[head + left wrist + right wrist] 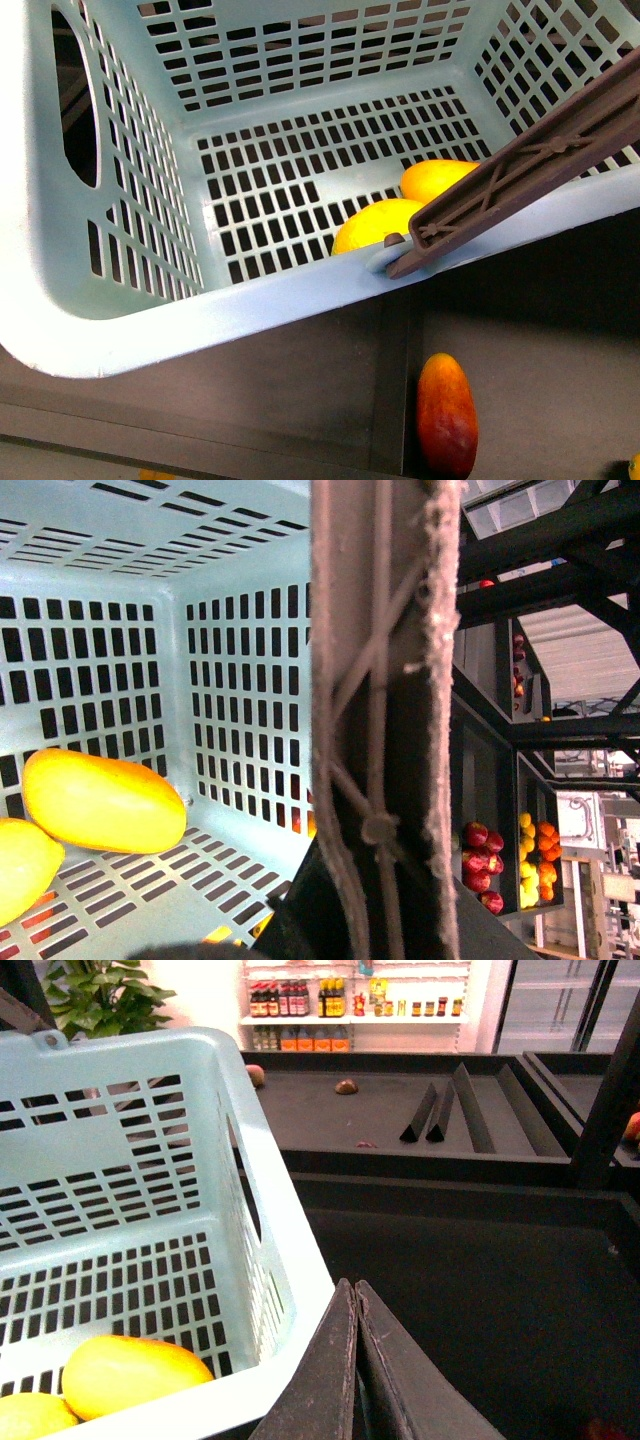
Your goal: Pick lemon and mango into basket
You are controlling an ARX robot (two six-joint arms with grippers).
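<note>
The light teal basket [250, 310] fills the front view, tilted, its brown handle [540, 160] lying across the near rim. Inside on the slotted floor lie the yellow lemon [375, 226] and the more orange mango [435, 178], side by side. The left wrist view shows the mango [100, 800] and lemon [25, 865] in the basket [230, 630]. My left gripper [375, 880] is shut on the basket's handle [385, 680]. My right gripper [355, 1290] is shut and empty, just outside the basket's rim [285, 1210]; the mango [135, 1372] and lemon [30, 1418] lie within.
A red-and-orange elongated fruit [447, 412] lies on the dark shelf below the basket, beside a divider [395, 380]. Bins of red fruit [480, 865] and yellow fruit [528, 860] stand off to the side. A dark display shelf [480, 1290] with wedge dividers [435, 1115] extends beyond my right gripper.
</note>
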